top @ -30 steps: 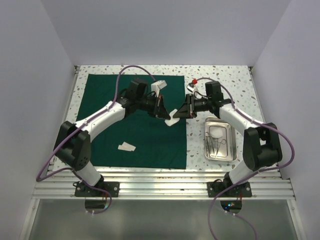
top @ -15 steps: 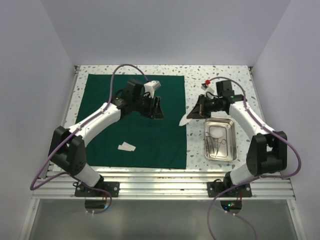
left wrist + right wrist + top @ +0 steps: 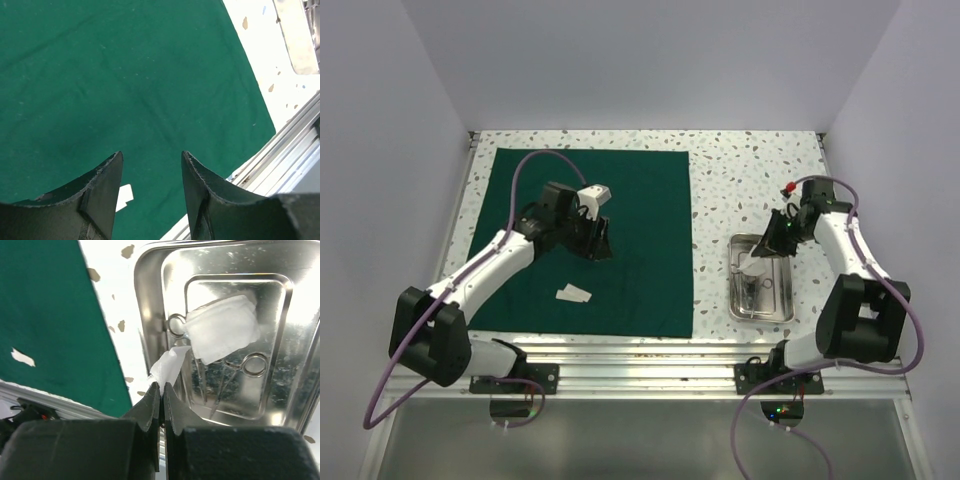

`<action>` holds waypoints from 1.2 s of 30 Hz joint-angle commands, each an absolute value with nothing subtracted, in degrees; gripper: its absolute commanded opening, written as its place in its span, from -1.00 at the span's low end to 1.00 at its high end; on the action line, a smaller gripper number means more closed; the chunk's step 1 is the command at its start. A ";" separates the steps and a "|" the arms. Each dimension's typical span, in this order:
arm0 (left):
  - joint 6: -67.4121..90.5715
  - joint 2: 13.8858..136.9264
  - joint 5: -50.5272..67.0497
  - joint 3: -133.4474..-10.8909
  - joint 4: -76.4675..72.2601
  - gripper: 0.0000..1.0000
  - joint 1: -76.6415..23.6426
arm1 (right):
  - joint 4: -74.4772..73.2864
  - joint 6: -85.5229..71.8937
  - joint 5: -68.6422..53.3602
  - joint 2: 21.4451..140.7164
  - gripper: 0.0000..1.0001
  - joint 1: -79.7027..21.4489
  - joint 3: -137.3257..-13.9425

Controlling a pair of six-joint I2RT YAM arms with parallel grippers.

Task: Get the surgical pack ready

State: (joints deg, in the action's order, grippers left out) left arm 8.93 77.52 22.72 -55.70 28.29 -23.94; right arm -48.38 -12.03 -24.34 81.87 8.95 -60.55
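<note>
Now, one dark green cloth (image 3: 640, 260) is spread flat on the table (image 3: 750, 160), with one steel tray (image 3: 782, 300) just beside its right edge. The left gripper (image 3: 151, 154) is held parted above the cloth, where two overlapping gauze pieces lie. Another gauze square (image 3: 222, 330) is pinched by the closed right gripper (image 3: 162, 386) over the tray's instruments (image 3: 255, 365), whose number cannot be told.

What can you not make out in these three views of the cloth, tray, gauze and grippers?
1. The instruments: right wrist view, another gauze, lying in the tray, covers much of them; number unclear; too small from above.
2. The loose gauze on the cloth: left wrist view, mostly behind the left gripper.
3. The tray: right wrist view, near end behind the gripper.
</note>
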 commanded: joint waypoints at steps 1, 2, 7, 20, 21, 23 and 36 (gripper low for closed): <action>4.66 76.20 23.99 -56.07 27.95 0.08 -22.68 | -49.39 -8.09 -22.67 85.42 -1.00 9.49 -62.93; 4.57 76.20 24.43 -55.99 27.86 0.08 -22.41 | -49.31 -7.65 -22.85 86.91 -1.00 9.58 -63.19; 5.18 76.29 26.36 -54.23 26.02 0.07 -22.15 | -47.64 -7.03 -27.59 90.70 -1.00 9.93 -64.59; 5.27 78.75 27.42 -55.98 26.01 0.06 -21.71 | -46.32 -6.77 -30.51 95.80 -1.00 10.63 -64.69; 5.27 78.92 27.33 -56.33 26.19 0.06 -21.62 | -46.49 -6.77 -29.80 96.15 -1.00 10.81 -64.86; 5.27 79.10 27.25 -56.43 26.37 0.06 -21.62 | -47.10 -6.94 -27.52 97.38 -1.00 10.90 -65.21; 6.24 78.84 25.40 -57.30 28.65 0.08 -21.45 | -50.45 -7.47 -16.00 103.09 -1.00 10.99 -70.49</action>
